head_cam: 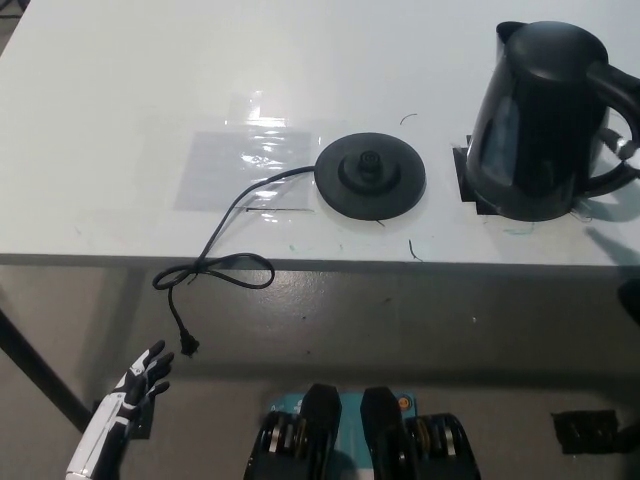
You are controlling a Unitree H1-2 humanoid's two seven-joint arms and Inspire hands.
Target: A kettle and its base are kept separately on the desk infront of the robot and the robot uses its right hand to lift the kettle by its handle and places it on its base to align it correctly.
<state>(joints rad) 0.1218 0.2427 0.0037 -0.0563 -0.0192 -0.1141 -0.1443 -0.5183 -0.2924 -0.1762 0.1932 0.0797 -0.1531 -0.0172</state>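
Note:
The black kettle stands upright on the white desk at the right, its handle pointing right and cut by the picture's edge. Its round black base lies on the desk to the kettle's left, a gap apart, with its cord running off the front edge and the plug hanging down. Of my black right arm only a dark piece shows at the right edge, below the desk; the hand itself is unclear by the handle. My white left hand rests open at the lower left, below the desk.
A clear taped sheet lies on the desk left of the base. Black tape marks sit under the kettle's left side. The desk's front edge runs across the middle of the picture, with grey floor below it.

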